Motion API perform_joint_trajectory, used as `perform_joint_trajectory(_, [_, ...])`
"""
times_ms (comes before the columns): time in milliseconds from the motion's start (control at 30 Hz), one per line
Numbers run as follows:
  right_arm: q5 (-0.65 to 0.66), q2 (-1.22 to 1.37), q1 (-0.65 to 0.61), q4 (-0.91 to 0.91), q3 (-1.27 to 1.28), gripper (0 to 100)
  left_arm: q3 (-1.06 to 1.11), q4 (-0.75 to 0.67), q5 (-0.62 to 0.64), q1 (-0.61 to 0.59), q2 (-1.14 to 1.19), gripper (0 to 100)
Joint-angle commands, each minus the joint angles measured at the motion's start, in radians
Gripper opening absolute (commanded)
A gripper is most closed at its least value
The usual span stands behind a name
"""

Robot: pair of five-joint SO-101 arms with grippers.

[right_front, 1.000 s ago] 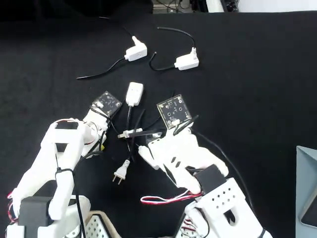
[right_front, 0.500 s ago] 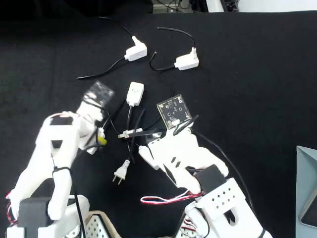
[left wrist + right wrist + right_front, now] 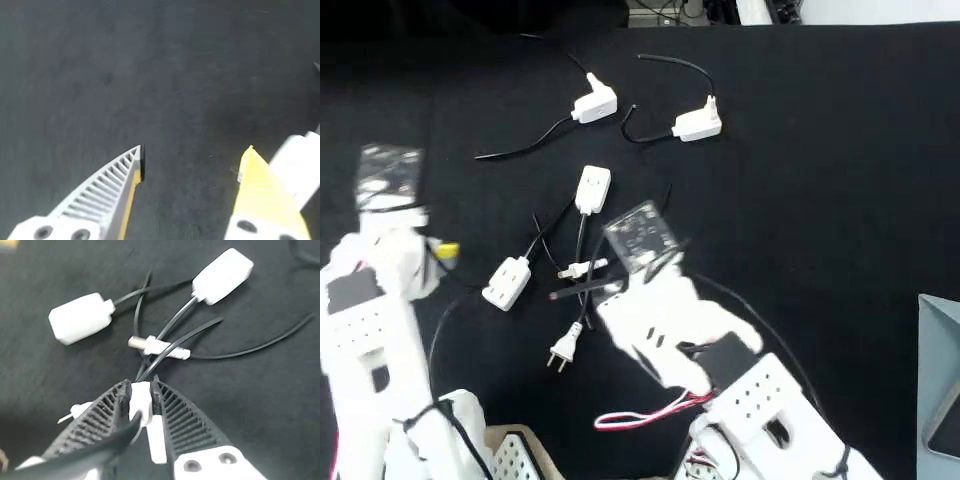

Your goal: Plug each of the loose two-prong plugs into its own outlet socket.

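Two-prong plug [image 3: 140, 401]: white, black cord, clamped in your right end effector [image 3: 141, 386]. Outlet socket [image 3: 80, 318] and second outlet socket [image 3: 222, 275]: just beyond its tips. Your left end effector [image 3: 195, 155]: released, empty, over bare desk [image 3: 150, 60].

The counter [image 3: 840, 150] is matt black cloth, faintly rough. Each plug [image 3: 595, 103] and socket [image 3: 592, 188] is smooth white plastic, slightly glossy, and the cords [image 3: 260, 347] are smooth black. The right fingers [image 3: 185, 415] are ribbed black plastic. The left fingers [image 3: 260, 185] are yellow and pale ribbed plastic.
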Motion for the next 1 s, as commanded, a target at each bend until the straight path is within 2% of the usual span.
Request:
perform_joint_trajectory(0, [0.008, 0.137, -0.072, -0.020, -0.170, 1.3, 0.050, 0.008, 0.072, -0.130, -0.118, 31])
perform_joint_trajectory(133, [0.011, 0.275, -0.155, -0.031, -0.263, 1.3, 0.134, 0.008, 0.121, -0.260, -0.209, 31])
perform_joint_trajectory(267, [0.012, 0.397, -0.229, -0.081, -0.351, 1.3, 0.217, 0.008, 0.203, -0.318, -0.256, 31])
perform_joint_trajectory(533, [0.075, 0.671, -0.265, -0.112, -0.535, 1.2, 0.300, 0.008, 0.334, -0.331, -0.278, 31])
perform_joint_trajectory(733, [0.103, 0.816, -0.310, -0.123, -0.638, 1.2, 0.332, 0.000, 0.354, -0.323, -0.278, 31])
perform_joint_trajectory(967, [0.117, 0.934, -0.331, -0.262, -0.651, 1.2, 0.389, -0.068, 0.353, -0.315, -0.278, 31])
